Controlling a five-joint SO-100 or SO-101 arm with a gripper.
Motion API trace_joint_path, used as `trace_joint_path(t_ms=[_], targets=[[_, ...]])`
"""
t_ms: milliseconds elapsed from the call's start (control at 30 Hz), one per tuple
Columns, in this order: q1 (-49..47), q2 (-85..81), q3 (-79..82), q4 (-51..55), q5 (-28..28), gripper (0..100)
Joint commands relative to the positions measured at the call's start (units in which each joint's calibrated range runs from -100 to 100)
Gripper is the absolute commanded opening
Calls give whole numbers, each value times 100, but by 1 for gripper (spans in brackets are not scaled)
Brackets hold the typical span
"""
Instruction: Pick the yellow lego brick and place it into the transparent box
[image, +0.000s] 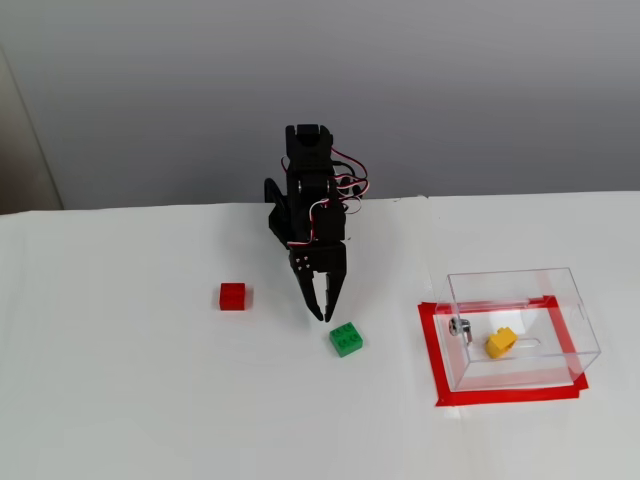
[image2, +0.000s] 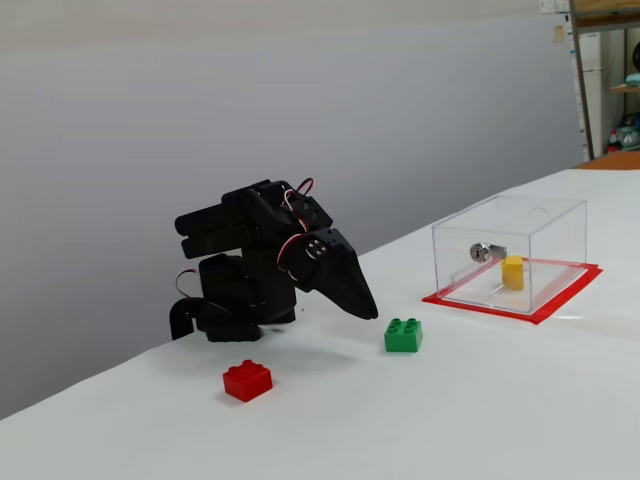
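The yellow lego brick (image: 501, 342) lies inside the transparent box (image: 575, 315), near its metal fitting (image: 460, 326); both fixed views show it there (image2: 513, 271). The box (image2: 555, 235) stands on a red tape rectangle (image: 430, 350). My black gripper (image: 322, 312) is shut and empty, folded down with its tip pointing at the table between the red and green bricks. In the other fixed view its tip (image2: 367, 310) hangs just above the table, left of the green brick.
A green studded brick (image: 346, 339) lies just right of the gripper tip and shows in the other fixed view too (image2: 403, 335). A red brick (image: 232, 296) lies to the left (image2: 247, 380). The arm base (image2: 230, 310) stands at the table's back edge.
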Motion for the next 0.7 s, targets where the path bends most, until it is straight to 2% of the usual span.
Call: trace_joint_path(t_ms=[0,667], targets=[[-130,-42,66,-88,34,1],[-108,-42,66,-88,29,1]])
